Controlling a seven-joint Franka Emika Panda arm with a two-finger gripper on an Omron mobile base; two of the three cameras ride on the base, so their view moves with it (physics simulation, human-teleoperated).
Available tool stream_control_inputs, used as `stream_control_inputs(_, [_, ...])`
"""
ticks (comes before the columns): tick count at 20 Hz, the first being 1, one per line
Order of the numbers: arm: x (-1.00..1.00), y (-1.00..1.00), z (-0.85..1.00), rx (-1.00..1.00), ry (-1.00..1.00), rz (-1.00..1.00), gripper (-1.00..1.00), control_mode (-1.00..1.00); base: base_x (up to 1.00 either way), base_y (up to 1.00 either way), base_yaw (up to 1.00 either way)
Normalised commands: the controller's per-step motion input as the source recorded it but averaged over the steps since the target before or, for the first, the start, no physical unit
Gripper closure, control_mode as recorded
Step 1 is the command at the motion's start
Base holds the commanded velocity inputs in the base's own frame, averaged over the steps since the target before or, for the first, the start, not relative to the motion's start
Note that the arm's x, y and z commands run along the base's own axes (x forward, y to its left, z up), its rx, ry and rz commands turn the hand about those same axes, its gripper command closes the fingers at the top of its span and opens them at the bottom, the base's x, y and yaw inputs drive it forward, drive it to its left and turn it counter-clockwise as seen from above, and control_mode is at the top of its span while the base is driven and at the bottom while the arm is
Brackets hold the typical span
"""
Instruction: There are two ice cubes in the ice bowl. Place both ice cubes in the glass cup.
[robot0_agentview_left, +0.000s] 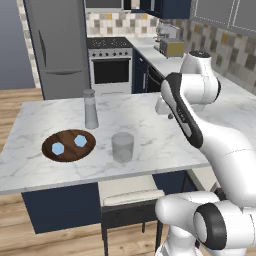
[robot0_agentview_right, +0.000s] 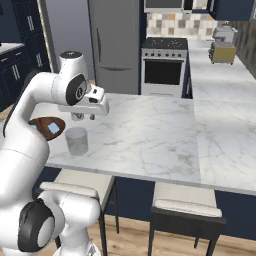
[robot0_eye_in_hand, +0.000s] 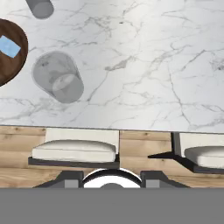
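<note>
Stools (robot0_agentview_right: 186, 207) sit under our table (robot0_agentview_left: 150, 135); a grey bottle (robot0_agentview_left: 90, 108) stands behind the ice bowl (robot0_agentview_left: 68, 145), which holds both ice cubes (robot0_agentview_left: 58, 148) beside the glass cup (robot0_agentview_left: 122, 147). Our hand (robot0_agentview_right: 83, 117) hovers above, empty; we cannot tell its spread.

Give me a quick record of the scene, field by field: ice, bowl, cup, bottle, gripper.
ice cubes: two, both in the bowl
ice bowl: on the marble counter, beside the cup
glass cup: upright, no ice inside
bottle: upright behind the bowl
gripper: above the counter, holding nothing; open or shut unclear
</note>
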Motion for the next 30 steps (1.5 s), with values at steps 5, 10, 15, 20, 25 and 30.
stream_control_inputs(5, [-0.47,0.02,-0.01,-0.02,-0.04,0.01,-1.00,-1.00,0.00,0.00,0.00])
stream_control_inputs(10, [-0.69,0.37,0.00,-0.02,-0.13,0.08,-1.00,-1.00,0.00,0.00,0.00])
stream_control_inputs(15, [-0.09,0.71,0.00,0.00,-0.04,0.02,-1.00,-1.00,0.00,0.00,0.00])
stream_control_inputs(20, [0.00,0.58,0.00,0.02,0.00,0.00,-1.00,-1.00,0.00,0.00,0.00])
stream_control_inputs(25, [0.11,0.39,0.00,0.14,0.00,0.00,-1.00,-1.00,0.00,0.00,0.00])
stream_control_inputs(30, [0.10,0.24,0.00,0.10,0.01,0.00,-1.00,-1.00,0.00,0.00,0.00])
